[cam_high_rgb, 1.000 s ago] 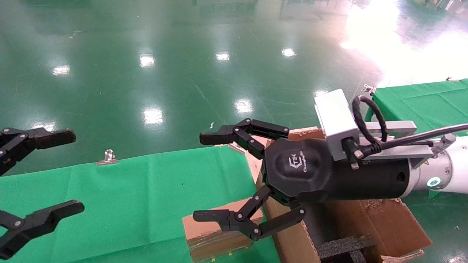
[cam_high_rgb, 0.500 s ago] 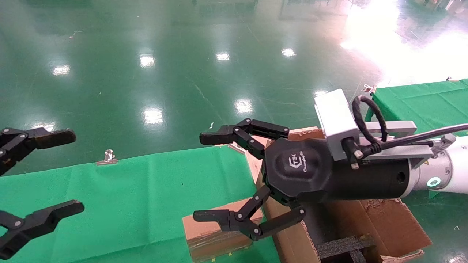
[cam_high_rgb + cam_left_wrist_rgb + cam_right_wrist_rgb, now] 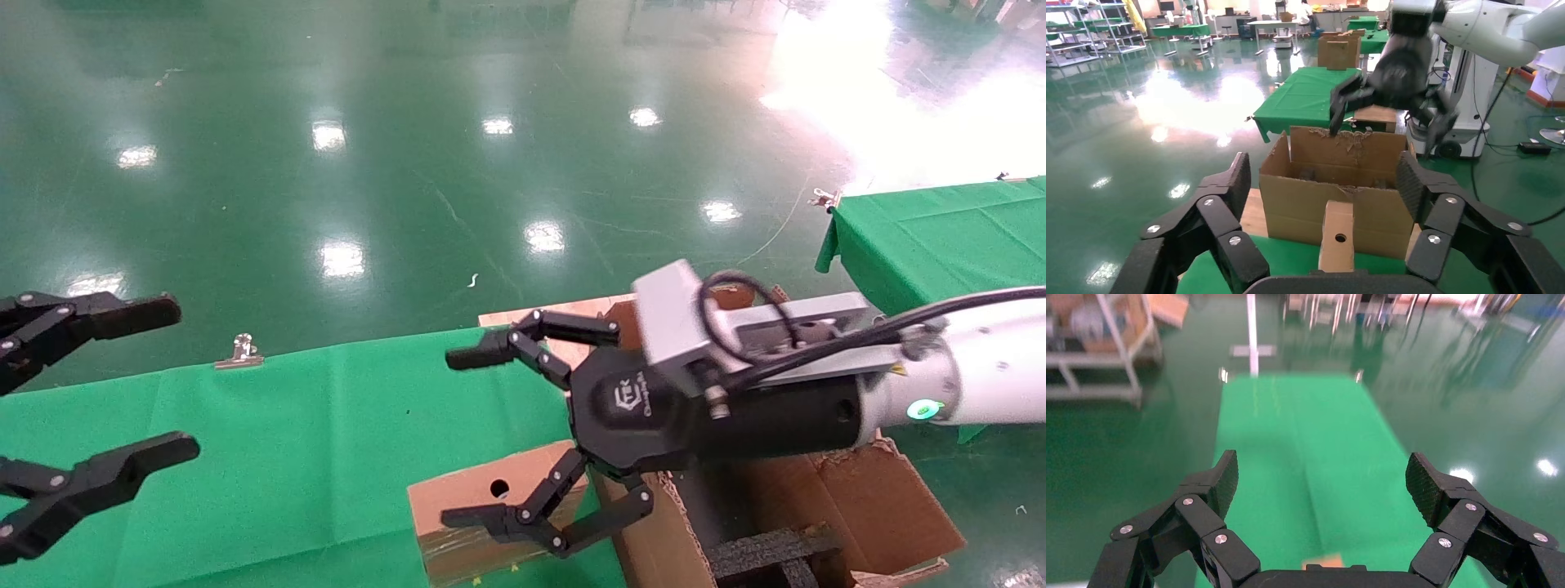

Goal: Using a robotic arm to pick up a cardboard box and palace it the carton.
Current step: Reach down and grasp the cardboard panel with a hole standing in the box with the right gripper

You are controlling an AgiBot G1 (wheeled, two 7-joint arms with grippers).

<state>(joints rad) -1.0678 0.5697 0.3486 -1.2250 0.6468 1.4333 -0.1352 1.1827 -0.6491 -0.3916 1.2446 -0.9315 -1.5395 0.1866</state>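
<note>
Right tool spread wide, empty, held above cardboard box. Box rests on green worktop, close to carton wall. Risk: lower finger jammed between box and carton (gap narrow). Left tool parked open.

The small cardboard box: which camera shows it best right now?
The head view: the cardboard box shows its top, round hole and taped front beside the carton, with the open right hand partly covering it. The left wrist view shows only its top face. The right wrist view catches a sliver.
</note>
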